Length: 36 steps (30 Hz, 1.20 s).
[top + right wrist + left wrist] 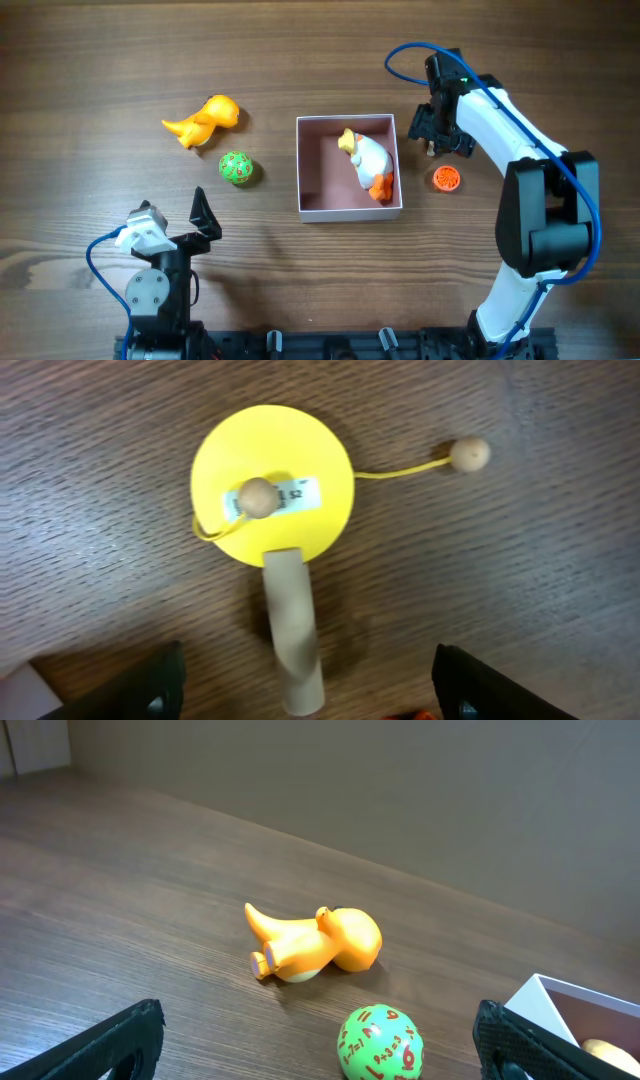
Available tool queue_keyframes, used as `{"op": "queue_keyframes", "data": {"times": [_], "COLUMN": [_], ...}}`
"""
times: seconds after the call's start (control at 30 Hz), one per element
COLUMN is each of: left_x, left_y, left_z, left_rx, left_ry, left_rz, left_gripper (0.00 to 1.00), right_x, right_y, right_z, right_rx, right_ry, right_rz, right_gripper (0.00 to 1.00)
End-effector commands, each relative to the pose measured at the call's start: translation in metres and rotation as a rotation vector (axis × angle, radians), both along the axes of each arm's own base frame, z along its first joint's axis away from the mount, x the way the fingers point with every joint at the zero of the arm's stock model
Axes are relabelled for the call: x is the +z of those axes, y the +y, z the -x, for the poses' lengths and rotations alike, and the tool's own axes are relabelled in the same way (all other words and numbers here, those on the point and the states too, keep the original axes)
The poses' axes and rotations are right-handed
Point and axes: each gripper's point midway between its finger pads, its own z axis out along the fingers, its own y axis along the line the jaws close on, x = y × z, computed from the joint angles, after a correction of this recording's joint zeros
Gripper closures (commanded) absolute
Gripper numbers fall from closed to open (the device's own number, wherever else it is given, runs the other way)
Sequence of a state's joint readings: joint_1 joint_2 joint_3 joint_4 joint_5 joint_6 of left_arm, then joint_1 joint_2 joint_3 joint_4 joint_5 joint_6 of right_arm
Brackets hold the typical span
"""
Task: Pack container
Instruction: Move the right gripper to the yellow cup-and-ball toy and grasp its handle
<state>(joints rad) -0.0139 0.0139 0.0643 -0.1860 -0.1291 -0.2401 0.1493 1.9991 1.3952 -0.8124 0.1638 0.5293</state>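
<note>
The container (300,172), a square white-walled box with a pink inside, stands mid-table and holds a white and orange duck toy (368,160). An orange dinosaur (205,120) and a green number ball (236,168) lie to its left; both show in the left wrist view, the dinosaur (315,942) beyond the ball (380,1042). My right gripper (440,135) is open just right of the container, above a yellow hand drum (275,475) whose wooden handle (292,630) lies between the fingers (305,680). My left gripper (203,220) is open and empty near the front left (320,1032).
A small orange disc (446,178) lies right of the container, just in front of the right gripper. The drum's string bead (469,453) rests on the table beside it. A corner of the container (560,1005) shows at the right of the left wrist view.
</note>
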Motion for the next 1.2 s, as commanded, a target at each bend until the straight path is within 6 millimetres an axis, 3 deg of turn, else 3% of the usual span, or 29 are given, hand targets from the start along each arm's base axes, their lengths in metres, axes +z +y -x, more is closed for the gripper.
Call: {"op": "queue_keyframes", "data": {"times": [0.0,0.17,0.4,0.53,0.9,1.1,1.17], "left_x": [-0.001,-0.001,-0.001,-0.001,-0.001,-0.001,-0.001], "left_y": [-0.004,-0.004,-0.004,-0.004,-0.004,-0.004,-0.004], "left_z": [0.0,0.0,0.0,0.0,0.0,0.0,0.0], "left_rx": [-0.023,-0.023,-0.023,-0.023,-0.023,-0.023,-0.023], "left_ry": [-0.001,-0.001,-0.001,-0.001,-0.001,-0.001,-0.001], "left_rz": [-0.018,-0.018,-0.018,-0.018,-0.018,-0.018,-0.018], "left_gripper": [0.0,0.0,0.0,0.0,0.0,0.0,0.0], "right_x": [-0.009,-0.021,-0.021,-0.02,-0.034,-0.034,-0.034], "right_y": [0.002,0.001,0.002,0.002,0.001,0.001,0.001], "right_z": [0.004,0.007,0.004,0.002,0.006,0.006,0.006], "right_rx": [0.007,0.012,0.042,0.059,0.059,0.059,0.059], "right_ry": [0.022,0.014,0.005,-0.004,0.023,0.022,0.022], "right_rz": [-0.012,-0.012,-0.008,-0.006,-0.004,-0.003,-0.003], "right_gripper": [0.22,0.26,0.28,0.34,0.6,0.91,0.93]}}
